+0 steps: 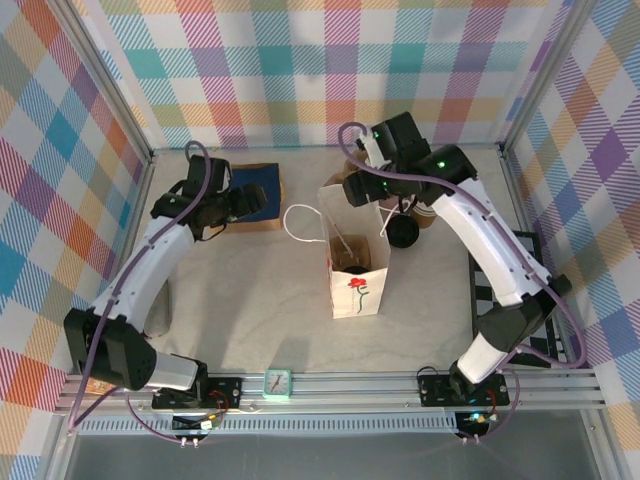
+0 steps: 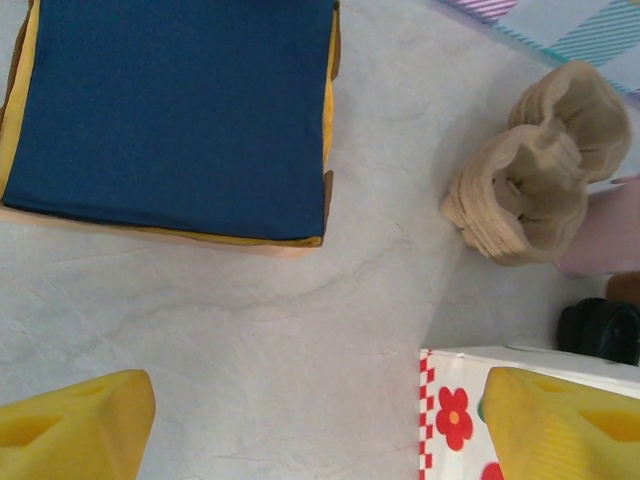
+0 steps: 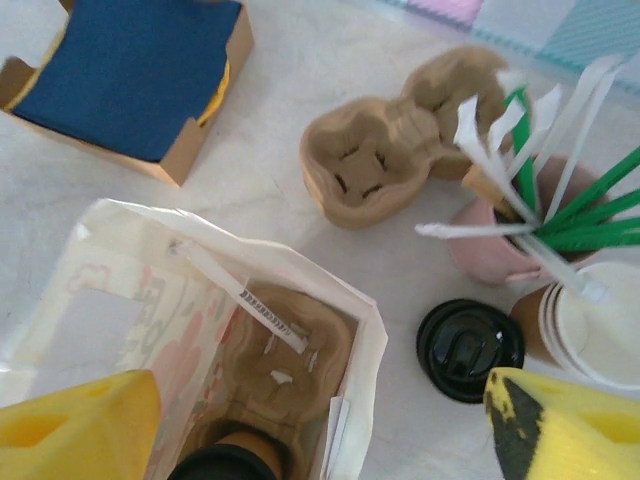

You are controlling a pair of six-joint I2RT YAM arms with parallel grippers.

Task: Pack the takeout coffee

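The takeout coffee, a brown cup with a black lid, sits in a pulp carrier at the bottom of the white flowered paper bag. My right gripper hovers over the bag's open mouth. Its yellow fingers are spread wide and touch nothing. From above, the right gripper is over the far end of the bag. My left gripper stands open beside the box of blue napkins. It is also open in its own wrist view, over bare table.
A loose black lid lies right of the bag. Behind it are stacked brown cups with white insides, a pink cup of straws and a stack of pulp carriers. The napkin box sits at the back left.
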